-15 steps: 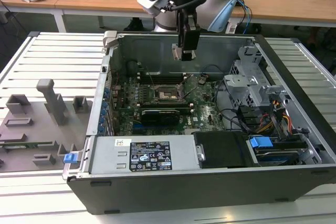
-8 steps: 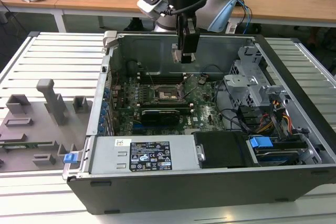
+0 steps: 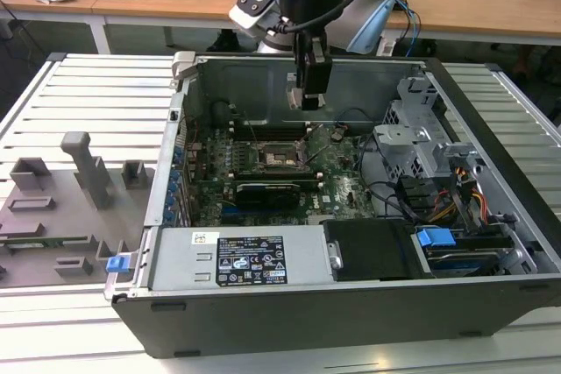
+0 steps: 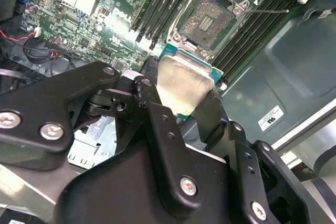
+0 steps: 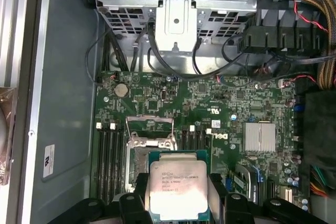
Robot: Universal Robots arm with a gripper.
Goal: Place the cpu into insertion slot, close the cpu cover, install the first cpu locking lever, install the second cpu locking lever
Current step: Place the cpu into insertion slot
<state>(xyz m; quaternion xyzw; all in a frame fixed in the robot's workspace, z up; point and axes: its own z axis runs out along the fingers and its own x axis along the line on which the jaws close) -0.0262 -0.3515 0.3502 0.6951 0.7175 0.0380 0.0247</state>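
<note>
Hanging inside the open computer case point(image 3: 351, 313), the gripper point(image 3: 312, 101) holds the cpu point(image 4: 184, 85) by two opposite edges, its black fingers point(image 4: 215, 111) set wide apart against the chip. The chip sits flat between them, silver top facing the first wrist view, a green rim showing round it. It is held clear above the green motherboard point(image 5: 236, 108), not touching anything. The insertion slot point(image 4: 207, 22) lies open on the board just beside the chip in both wrist views, its dark centre uncovered inside the metal rim. Long black memory slots point(image 5: 107, 150) run along either side of it, and a silver heatsink point(image 5: 259, 137) stands nearby
</note>
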